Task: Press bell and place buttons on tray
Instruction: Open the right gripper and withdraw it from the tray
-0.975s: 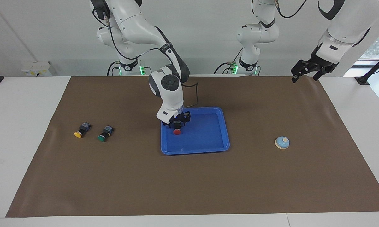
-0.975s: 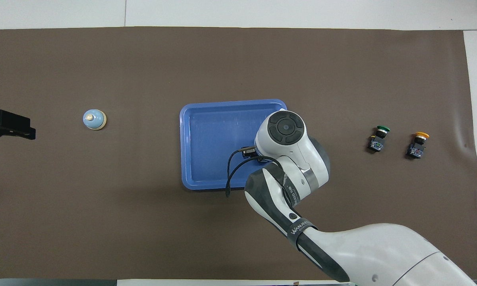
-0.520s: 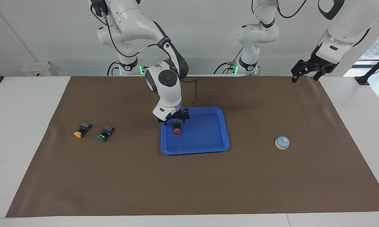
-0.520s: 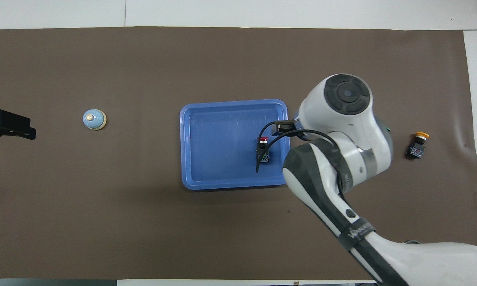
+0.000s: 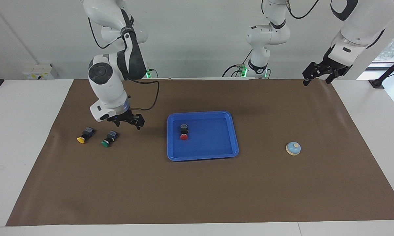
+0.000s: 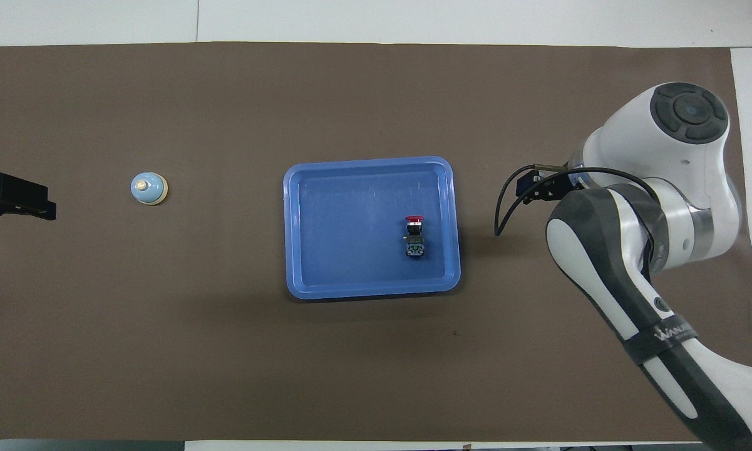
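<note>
The red button [image 5: 183, 133] [image 6: 414, 235] lies on its side in the blue tray [image 5: 210, 141] [image 6: 344, 219], with nothing touching it. The green button [image 5: 107, 138] and the yellow button [image 5: 84, 135] lie side by side on the mat toward the right arm's end; the right arm hides both in the overhead view. My right gripper [image 5: 129, 124] hangs open and empty over the mat between the green button and the tray. The light-blue bell [image 5: 293, 148] [image 6: 148, 188] stands toward the left arm's end. My left gripper [image 5: 316, 81] [image 6: 15, 202] waits open above the mat's edge.
A brown mat [image 5: 197, 190] covers most of the white table [image 5: 19, 137]. The right arm's cable [image 5: 151, 98] loops down beside its wrist. The left arm's base [image 5: 257, 67] stands at the robots' edge of the table.
My right gripper let go of the red button in the tray, rose, and swung away toward the green and yellow buttons. The left arm has not moved.
</note>
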### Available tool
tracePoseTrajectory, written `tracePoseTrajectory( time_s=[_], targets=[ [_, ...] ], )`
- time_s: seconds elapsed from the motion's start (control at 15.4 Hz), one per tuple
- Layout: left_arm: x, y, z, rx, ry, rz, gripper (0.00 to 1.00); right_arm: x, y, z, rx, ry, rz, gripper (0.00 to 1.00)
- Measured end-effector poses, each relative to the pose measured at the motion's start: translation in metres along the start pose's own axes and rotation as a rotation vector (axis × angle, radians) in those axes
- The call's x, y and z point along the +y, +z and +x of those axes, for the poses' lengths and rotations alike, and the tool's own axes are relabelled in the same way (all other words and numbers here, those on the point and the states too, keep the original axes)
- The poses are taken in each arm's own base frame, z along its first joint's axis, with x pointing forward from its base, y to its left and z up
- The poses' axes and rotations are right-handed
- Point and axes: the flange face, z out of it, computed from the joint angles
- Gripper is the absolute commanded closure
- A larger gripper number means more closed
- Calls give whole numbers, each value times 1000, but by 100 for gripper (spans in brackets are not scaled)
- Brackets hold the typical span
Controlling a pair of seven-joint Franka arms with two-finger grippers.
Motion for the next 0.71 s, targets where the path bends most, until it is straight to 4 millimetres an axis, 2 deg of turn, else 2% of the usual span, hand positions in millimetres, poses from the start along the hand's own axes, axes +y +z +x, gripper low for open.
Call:
tracePoseTrajectory(
  time_s=[0.19,0.32,0.52,0.71],
  targets=[
    [0,0,0,0,0,0,0,52,19,10,22,24,11,0],
    [0,0,0,0,0,0,0,74,37,10,59,56,22,0],
    [0,0,0,0,0,0,0,88,66,-1,92,82,32,0],
    [0,0,0,0,0,0,0,88,78,-6,108,86,38,0]
  ],
)
